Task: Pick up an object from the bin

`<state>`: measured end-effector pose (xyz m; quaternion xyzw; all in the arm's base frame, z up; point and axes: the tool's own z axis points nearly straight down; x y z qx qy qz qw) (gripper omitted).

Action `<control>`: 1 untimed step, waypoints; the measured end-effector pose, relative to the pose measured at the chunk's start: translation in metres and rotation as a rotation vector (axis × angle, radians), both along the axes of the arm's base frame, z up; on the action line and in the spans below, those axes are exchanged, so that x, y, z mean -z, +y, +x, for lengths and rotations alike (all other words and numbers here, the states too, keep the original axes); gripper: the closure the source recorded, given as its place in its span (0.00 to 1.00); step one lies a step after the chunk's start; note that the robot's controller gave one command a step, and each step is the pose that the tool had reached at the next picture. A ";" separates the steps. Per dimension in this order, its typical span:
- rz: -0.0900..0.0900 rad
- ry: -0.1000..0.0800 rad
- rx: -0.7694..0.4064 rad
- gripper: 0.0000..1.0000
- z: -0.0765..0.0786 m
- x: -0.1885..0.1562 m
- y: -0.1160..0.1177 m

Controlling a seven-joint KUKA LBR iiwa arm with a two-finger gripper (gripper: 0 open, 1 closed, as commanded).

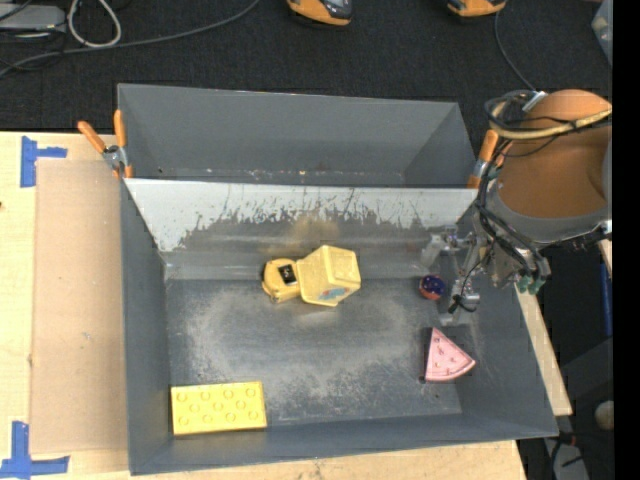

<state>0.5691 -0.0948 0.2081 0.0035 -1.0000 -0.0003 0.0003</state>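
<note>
Four loose things lie well apart on the scuffed floor of the grey metal bin (300,158). At the bin's right side the gripper (464,303) hangs low, just above the floor, under the arm's rounded orange cover (555,168), which sits over the right rim. Whether its grip stands apart or together cannot be told from this angle, and nothing can be seen held in it. Nearest to it is a small round dark-blue ball with a red spot (432,287), lying just beside the gripper on its left, close to the foot of the sloped back wall; whether the two touch cannot be told. Near the gripper, on the side toward the bin's front wall, rests a flat pink wedge shaped like a melon slice (447,358), its point turned toward the gripper and its curved edge toward the front. At the middle of the floor sits a chunky yellow plastic toy with a black patch (315,276), well apart from the gripper. In the front left corner lies a flat yellow studded building brick (218,407), its long side along the front wall.
</note>
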 end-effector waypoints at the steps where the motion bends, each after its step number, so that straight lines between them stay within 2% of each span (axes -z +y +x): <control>1: -0.002 -0.002 -0.116 0.00 -0.015 0.017 0.034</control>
